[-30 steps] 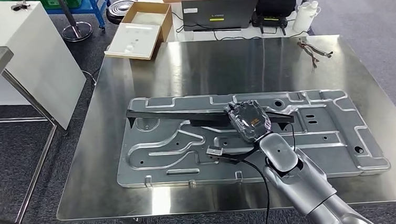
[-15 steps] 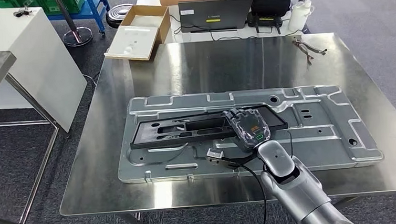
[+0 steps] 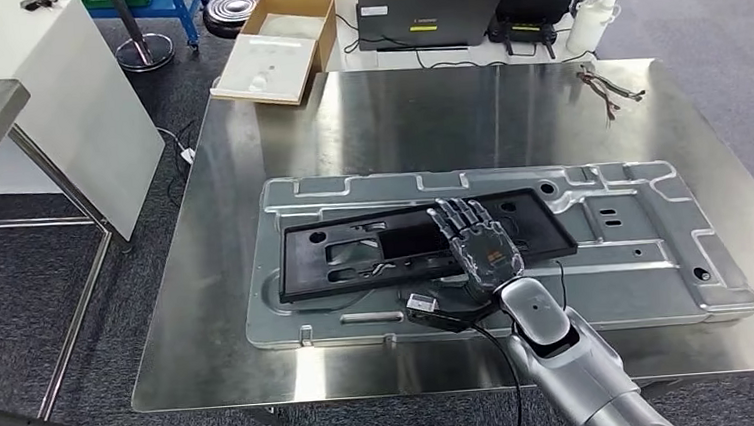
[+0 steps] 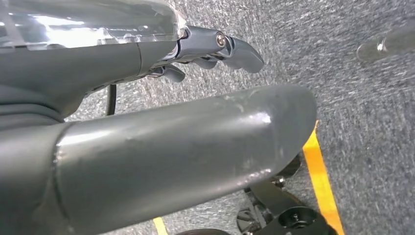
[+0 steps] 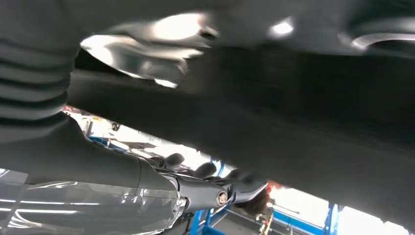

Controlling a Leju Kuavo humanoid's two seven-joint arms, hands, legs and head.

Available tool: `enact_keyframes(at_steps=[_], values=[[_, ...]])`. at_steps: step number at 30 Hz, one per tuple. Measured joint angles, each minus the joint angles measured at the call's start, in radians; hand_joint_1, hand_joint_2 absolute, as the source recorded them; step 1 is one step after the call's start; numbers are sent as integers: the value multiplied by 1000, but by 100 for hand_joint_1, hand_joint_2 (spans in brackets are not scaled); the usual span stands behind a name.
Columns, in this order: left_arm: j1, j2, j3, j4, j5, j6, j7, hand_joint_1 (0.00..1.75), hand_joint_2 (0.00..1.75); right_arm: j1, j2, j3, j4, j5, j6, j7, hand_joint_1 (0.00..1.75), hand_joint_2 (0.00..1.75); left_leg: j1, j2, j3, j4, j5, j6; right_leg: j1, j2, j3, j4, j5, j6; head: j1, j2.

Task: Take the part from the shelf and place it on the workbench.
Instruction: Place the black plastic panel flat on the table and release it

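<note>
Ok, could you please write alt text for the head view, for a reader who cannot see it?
The robot's right hand rests with fingers spread on a flat black frame part, which lies on a large stamped metal panel on a steel workbench. Behind the workbench stand a laptop and an open cardboard box.

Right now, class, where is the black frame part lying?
In the head view, the black frame part lies flat on the stamped metal panel on the steel workbench, with the right hand over its middle.
</note>
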Motion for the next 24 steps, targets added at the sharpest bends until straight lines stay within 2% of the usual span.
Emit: enact_keyframes(at_steps=[1, 3, 4, 5, 6, 7, 9, 10, 11, 12, 14, 15, 16, 19, 20, 21, 22, 24], values=[[-1, 0, 2, 0, 0, 0, 0, 0, 0, 0, 2, -2, 1, 0, 0, 0, 0, 0, 0, 0, 1, -2, 0, 6, 0, -1, -21, 43, -23, 2, 0, 0], [-3, 0, 6, 0, 1, 0, 0, 0, 0, 2, 6, -5, 5, -1, 0, 0, 0, 0, -4, 0, 2, -2, -2, 13, 1, -1, -90, 171, -76, 3, 0, 0], [-2, 0, 8, 0, 1, -1, 0, 0, 0, 4, 7, -6, 8, -1, 0, 0, 0, 0, -8, 0, 3, -2, -3, 16, 3, -1, -123, 224, -89, 2, 0, 0], [-2, 0, 8, 0, 2, -3, 0, 0, 0, 7, 7, -6, 11, -1, 0, -1, 0, 0, -12, -1, 3, -1, -3, 18, 5, -1, -142, 249, -86, -2, 0, 0], [-2, 0, 9, 0, 2, -5, 0, 0, 0, 9, 7, -7, 13, -1, 1, -1, 0, 0, -17, -1, 5, -1, -3, 20, 8, -1, -142, 234, -65, -10, 0, 0], [-2, 0, 10, 0, 2, -8, -1, 0, 0, 10, 7, -9, 15, -1, 1, -2, 0, 0, -21, -2, 7, -1, -2, 21, 13, -1, -123, 185, -29, -21, 0, 0], [-3, -3, 10, 0, 3, -15, -2, 0, 0, 8, 7, -12, 16, -2, 0, -3, 0, 0, -29, -3, 9, -1, -3, 21, 28, 0, -68, 55, 37, -51, 0, 0], [-3, -5, 11, 0, 3, -17, -2, 0, 0, 7, 8, -13, 16, -3, 0, -3, 0, 0, -30, -3, 8, -2, -3, 20, 34, -1, -49, 11, 55, -63, 0, 0], [-3, -8, 12, 0, 4, -18, -3, 0, 0, 7, 10, -14, 17, -4, -1, -3, 0, 0, -30, -3, 7, -2, -2, 17, 39, -2, -41, -11, 61, -69, 0, 0], [-4, -9, 13, 0, 4, -19, -3, 0, 0, 8, 11, -14, 17, -4, -1, -3, 0, 0, -29, -2, 6, -4, -1, 13, 42, -3, -39, -17, 63, -71, 0, 0], [-4, -9, 15, 0, 5, -19, -3, 0, 0, 10, 12, -15, 18, -6, -2, -4, 0, 0, -28, -2, 7, -6, -2, 4, 37, -5, -34, -35, 74, -69, 0, 0], [-4, -10, 16, 0, 5, -19, -3, 0, 0, 10, 12, -15, 18, -6, -2, -4, 0, 0, -28, -2, 4, 4, -17, -1, 32, -7, -30, -47, 82, -68, 0, 0], [-3, -10, 16, 0, 5, -19, -3, 0, 0, 10, 11, -15, 19, -7, -2, -4, 0, 0, -27, -2, -5, 32, -43, -7, 27, -9, -29, -57, 89, -67, 0, 0], [-3, -10, 17, 0, 5, -19, -4, 0, 0, 15, 6, -15, 22, -8, -3, -4, 0, 0, -16, -2, -57, 192, -151, -27, 21, -12, -41, -61, 103, -62, 0, 0], [-3, -10, 17, 0, 5, -18, -3, 0, 0, 18, 5, -15, 24, -9, -3, -4, 0, 0, -11, -2, -62, 223, -165, -33, 19, -13, -49, -59, 108, -58, 0, 0], [-3, -9, 17, 0, 5, -18, -3, 0, 0, 21, 4, -15, 25, -9, -3, -4, 0, 0, -7, -2, -50, 220, -160, -40, 15, -13, -58, -55, 112, -54, 0, 0], [-3, -9, 18, 0, 5, -18, -3, 0, 0, 24, 4, -15, 26, -10, -4, -4, 0, 0, -2, -1, -20, 182, -142, -46, 11, -13, -68, -48, 116, -48, 0, 0], [-5, -10, 18, 0, 5, -19, -3, 0, 0, 25, 4, -15, 27, -10, -7, -3, 0, 0, 5, -3, 57, 61, -102, -54, 6, -12, -89, -28, 123, -36, -1, 0]])
